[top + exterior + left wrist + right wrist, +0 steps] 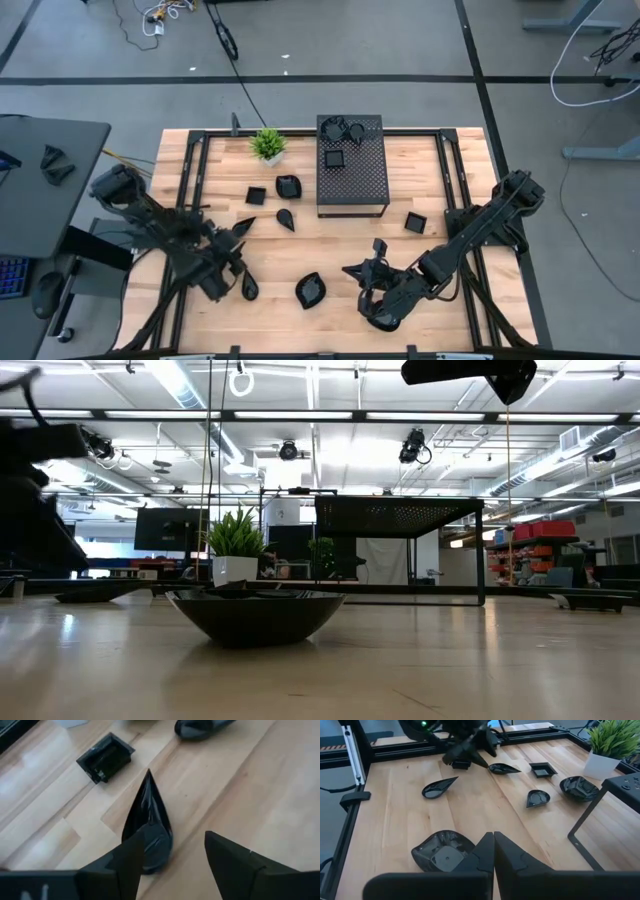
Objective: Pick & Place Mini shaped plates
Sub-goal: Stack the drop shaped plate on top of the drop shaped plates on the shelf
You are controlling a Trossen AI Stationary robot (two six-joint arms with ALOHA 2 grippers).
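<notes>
1. The left gripper (172, 865) is hovering low with its jaws spread apart, straddling the rounded end of a teardrop plate (148, 825) that is lying flat on the worktop (450, 200); this looks like the pick step.
2. Next move, as I judge it: lowering and closing on the raised rim without skidding the glossy dish.
3. The right gripper (493, 851) is waiting near a leaf-shaped plate (442, 851), jaws pressed together on nothing.
4. Other mini plates are lying scattered across the pale wooden planks; a few are sitting on the perforated box (352, 165), beside a potted plant (267, 144).
5. Beyond is an open workshop with ceiling lights.
</notes>
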